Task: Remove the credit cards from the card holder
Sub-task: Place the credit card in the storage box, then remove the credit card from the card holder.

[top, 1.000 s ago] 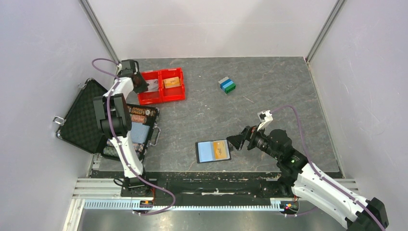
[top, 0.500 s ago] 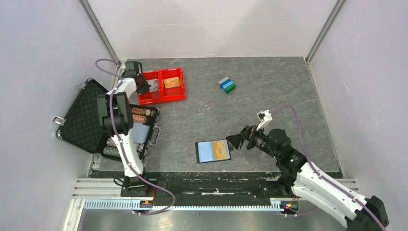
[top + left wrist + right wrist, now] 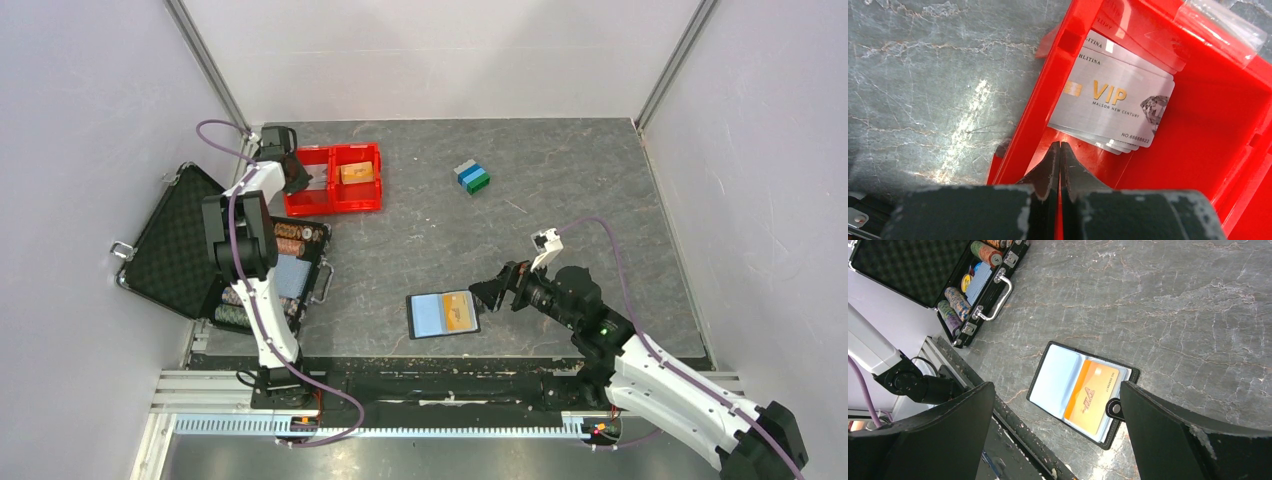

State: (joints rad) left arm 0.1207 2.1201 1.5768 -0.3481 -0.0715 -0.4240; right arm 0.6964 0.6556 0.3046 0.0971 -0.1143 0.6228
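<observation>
- The left gripper is clenched, its two fingertips pressed flat together with nothing between them.
- It hangs over the near-left wall of the red two-compartment tray, at the left compartment.
- Just ahead of its tips, inside that compartment, lies a fanned stack of whitish-grey credit cards. The top one is face up and reads "VIP" in gold, with a chip mark at its left end.
- The tips are near the stack's nearest edge, and whether they touch it cannot be told.
- In the top view an orange card lies in the tray's other compartment, to the right of this gripper.
- The right gripper is released, jaws spread wide and holding nothing.
- The card holder lies open and flat on the grey table, just ahead of and below the spread fingers, apart from both.
- One orange credit card sits in the holder's right half, beside the snap tab. The left half shows a bare blue-grey face.
- Further ahead and to the left of the right gripper stands the open poker chip case.
</observation>
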